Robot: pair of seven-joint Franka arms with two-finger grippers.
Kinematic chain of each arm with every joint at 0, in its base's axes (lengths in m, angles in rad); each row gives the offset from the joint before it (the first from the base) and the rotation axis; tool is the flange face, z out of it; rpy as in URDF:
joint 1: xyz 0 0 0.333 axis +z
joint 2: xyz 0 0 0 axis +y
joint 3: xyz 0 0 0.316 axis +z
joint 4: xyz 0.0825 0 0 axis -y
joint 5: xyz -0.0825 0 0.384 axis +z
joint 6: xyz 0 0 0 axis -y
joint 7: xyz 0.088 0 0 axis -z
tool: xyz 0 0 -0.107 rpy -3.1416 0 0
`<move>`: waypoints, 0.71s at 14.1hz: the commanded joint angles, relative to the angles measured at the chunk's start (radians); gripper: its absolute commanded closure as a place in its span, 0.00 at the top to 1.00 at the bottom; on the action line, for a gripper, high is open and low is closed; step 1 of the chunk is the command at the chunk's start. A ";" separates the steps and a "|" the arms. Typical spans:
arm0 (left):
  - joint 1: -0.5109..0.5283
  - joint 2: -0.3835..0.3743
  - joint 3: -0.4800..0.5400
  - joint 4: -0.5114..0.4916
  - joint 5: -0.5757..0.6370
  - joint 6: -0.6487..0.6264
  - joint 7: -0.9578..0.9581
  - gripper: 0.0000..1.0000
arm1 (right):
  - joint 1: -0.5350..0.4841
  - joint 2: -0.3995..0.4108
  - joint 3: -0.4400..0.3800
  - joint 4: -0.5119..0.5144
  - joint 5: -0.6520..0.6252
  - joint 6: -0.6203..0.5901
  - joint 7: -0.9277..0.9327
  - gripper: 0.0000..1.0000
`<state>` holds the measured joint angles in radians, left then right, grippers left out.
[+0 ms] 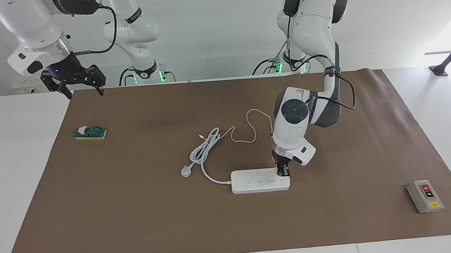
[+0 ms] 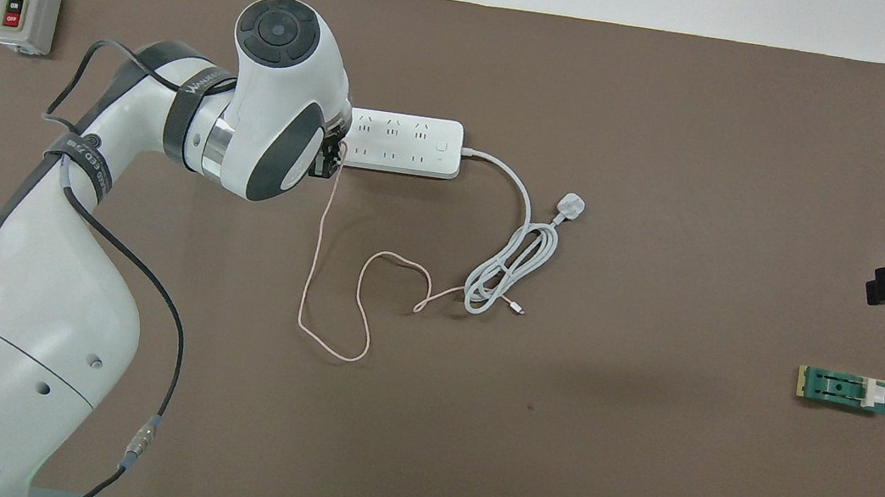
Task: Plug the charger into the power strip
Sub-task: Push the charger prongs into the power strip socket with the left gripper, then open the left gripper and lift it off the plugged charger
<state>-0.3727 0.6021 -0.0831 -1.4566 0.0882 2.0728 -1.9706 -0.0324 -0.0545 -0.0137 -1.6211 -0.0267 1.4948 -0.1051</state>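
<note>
One charger (image 1: 278, 165), one power strip (image 1: 259, 180), two arms

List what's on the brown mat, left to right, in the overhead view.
Grey switch box → left gripper, shut on the charger → power strip → white three-pin plug → green block.

Power strip (image 1: 259, 181): smooth white plastic, slightly glossy. Table cover (image 1: 232, 229): matt brown paper, creased at its edges. Arm shells: glossy white plastic. Switch box (image 1: 424, 196): matt grey casing. Charger cable (image 2: 335, 286): thin, pale pink, smooth.
</note>
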 commanded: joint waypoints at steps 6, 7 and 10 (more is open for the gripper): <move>0.003 -0.048 0.020 0.005 0.019 0.035 -0.034 1.00 | -0.012 -0.021 0.006 -0.022 0.005 0.015 0.008 1.00; 0.020 -0.073 0.020 0.009 0.021 0.011 -0.031 1.00 | -0.012 -0.021 0.006 -0.022 0.005 0.016 0.010 1.00; 0.066 -0.129 0.016 0.024 0.019 -0.028 -0.021 1.00 | -0.012 -0.021 0.008 -0.022 0.005 0.016 0.021 1.00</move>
<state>-0.3413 0.5282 -0.0616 -1.4220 0.0892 2.0812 -1.9873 -0.0324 -0.0550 -0.0137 -1.6211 -0.0266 1.4949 -0.1006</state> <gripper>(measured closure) 0.009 0.000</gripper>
